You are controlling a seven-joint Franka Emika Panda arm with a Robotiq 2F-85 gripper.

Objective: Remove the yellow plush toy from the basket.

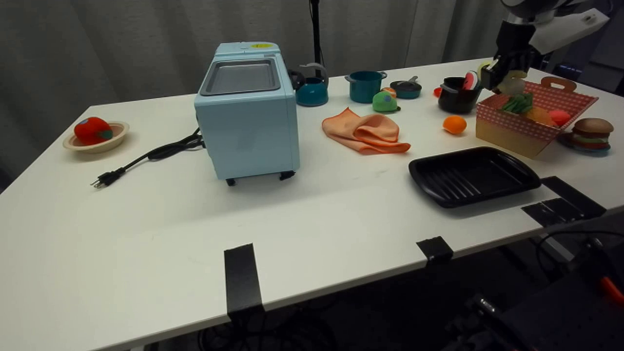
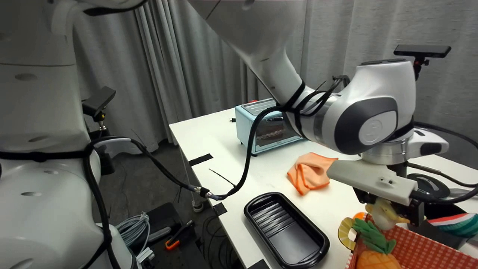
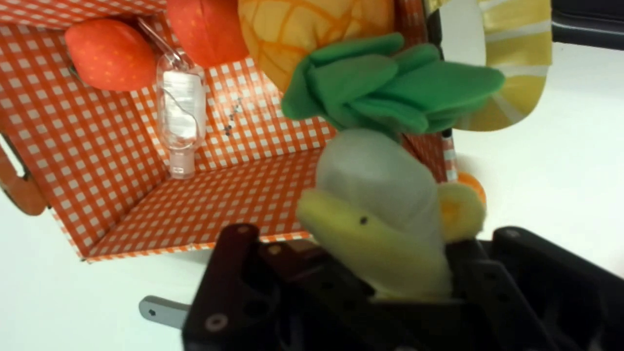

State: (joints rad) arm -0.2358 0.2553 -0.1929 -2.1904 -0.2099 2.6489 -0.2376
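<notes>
Jaws are gripping the yellow plush toy (image 3: 390,209) above the basket (image 1: 507,138) near an end edge of the tabletop (image 1: 331,224), presumably holding it high to avoid snagging.

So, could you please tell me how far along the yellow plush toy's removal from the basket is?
The grasp looks done: the claw is closed on the yellow plush toy. In hand is the removal: the toy is at the edge of the gingham-lined basket, near the plush pineapple; whether it fully clears the rim is unclear. Left, probably: moving it past that rim and opening the claw.
</notes>
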